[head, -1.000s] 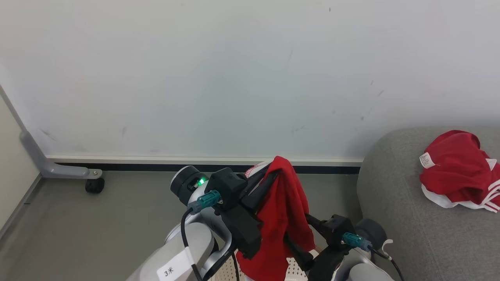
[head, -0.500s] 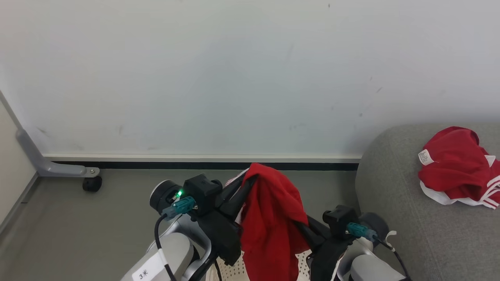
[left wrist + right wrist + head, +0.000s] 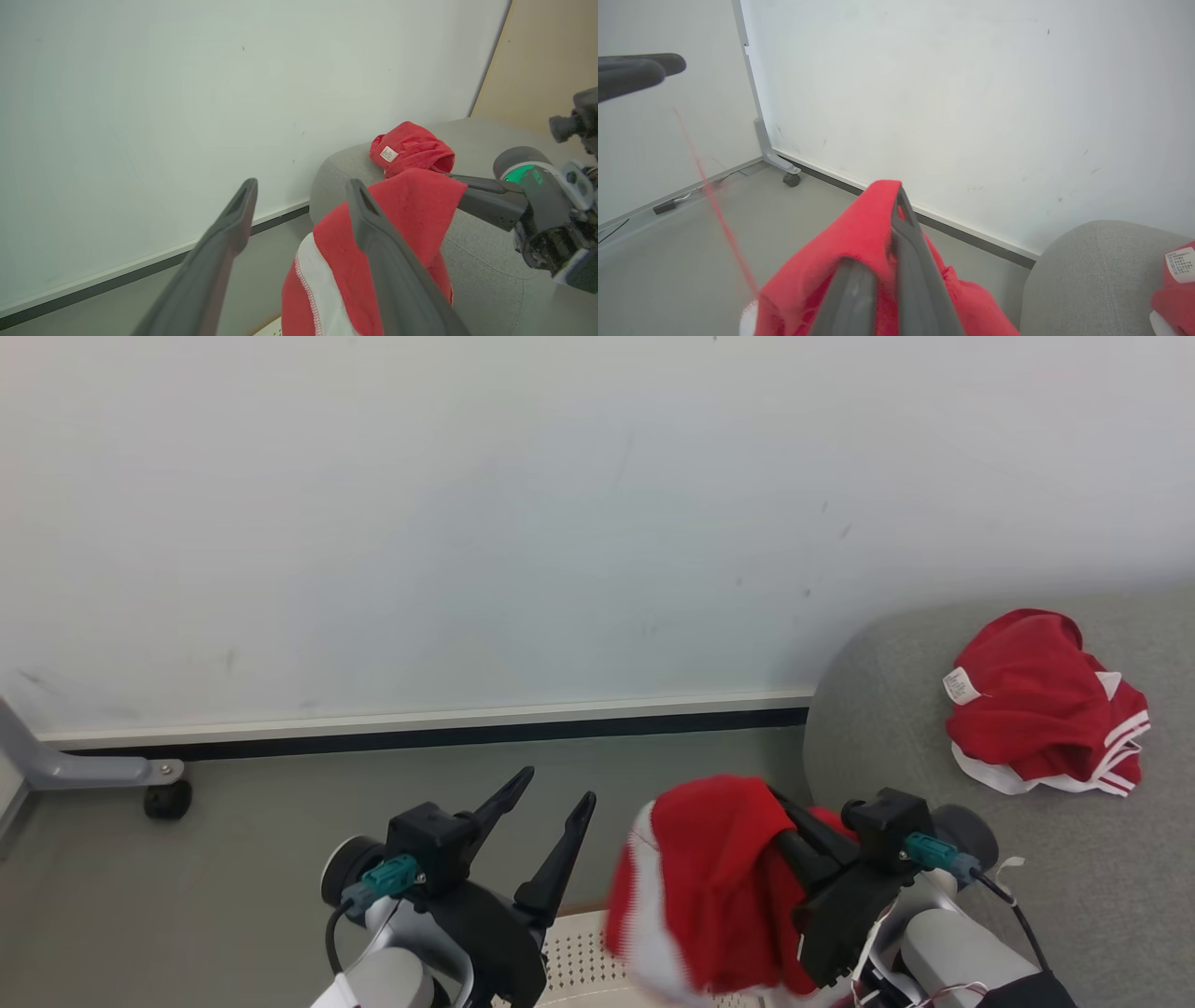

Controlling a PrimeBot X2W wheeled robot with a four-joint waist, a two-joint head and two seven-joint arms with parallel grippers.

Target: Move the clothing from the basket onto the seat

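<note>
Clothing (image 3: 709,877) (judged limp, light; grasp bunched folds) hangs clamped in right end effector (image 3: 780,807); left end effector (image 3: 558,786) wide, empty.

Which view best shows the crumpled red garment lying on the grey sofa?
Head view: the crumpled red garment lies whole on the grey fabric sofa. Left wrist view: partly behind the held red cloth. Right wrist view: cut off at the edge.

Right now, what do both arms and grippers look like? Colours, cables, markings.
The left gripper and right gripper each have two long, tapered dark grey fingers on a black housing. Each wrist carries a teal connector feeding a black cable. The forearms are pale silver-grey. A green light glows on the right wrist, seen in the left wrist view.
</note>
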